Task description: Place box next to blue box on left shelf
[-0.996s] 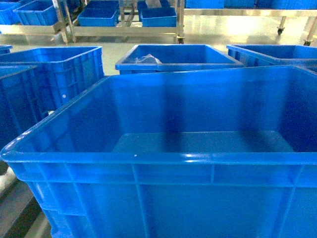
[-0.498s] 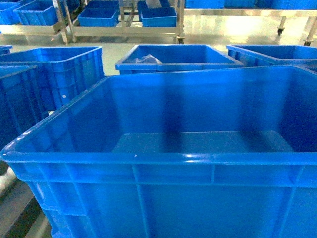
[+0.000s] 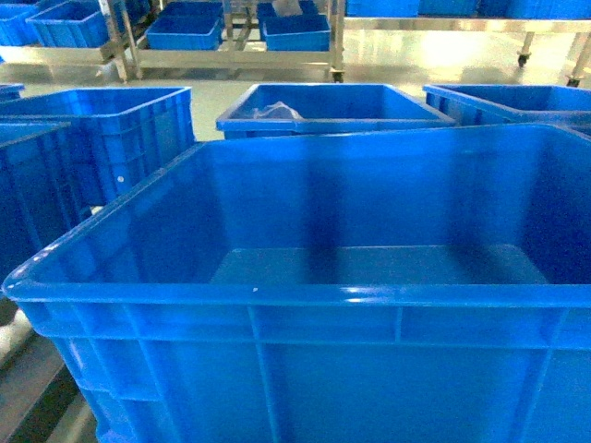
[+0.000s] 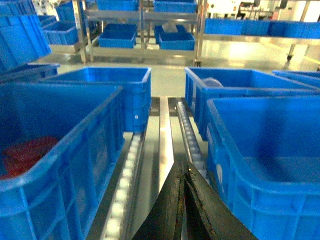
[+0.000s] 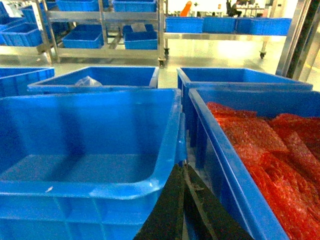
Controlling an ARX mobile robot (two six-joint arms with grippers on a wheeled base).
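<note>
Steel racking [image 3: 231, 55] lines the far side of a pale-floored warehouse, its low shelves carrying shallow blue trays [image 3: 183, 32]; nearer, deep blue crates stand in rows on roller tracks [image 4: 127, 165], which presumably let them slide forward for picking. Filling the head view is the box [image 3: 369, 277], a large bright-blue crate with a thick rim and ribbed front wall; it looks empty, its floor bare, and it sits directly in front of the robot, probably so both arms can flank it. The left gripper [image 4: 182, 210] lies low in the gap beside the box's left wall, over the track, its dark fingers pressed together with nothing between them; the right gripper [image 5: 182, 207] sits likewise in the narrow gap at the box's right wall, fingers closed on nothing, beside a neighbouring crate [image 5: 235, 165] heaped with red mesh-like material [image 5: 270, 145]. Neither gripper appears to grasp the rim; whether they touch the walls cannot be told. A crate behind [image 3: 332, 106] holds a crumpled clear bag [image 3: 272, 111]. Judging by this, the box has not yet reached the left shelf; the arms seem posed to squeeze or hook its sides for a lift.
</note>
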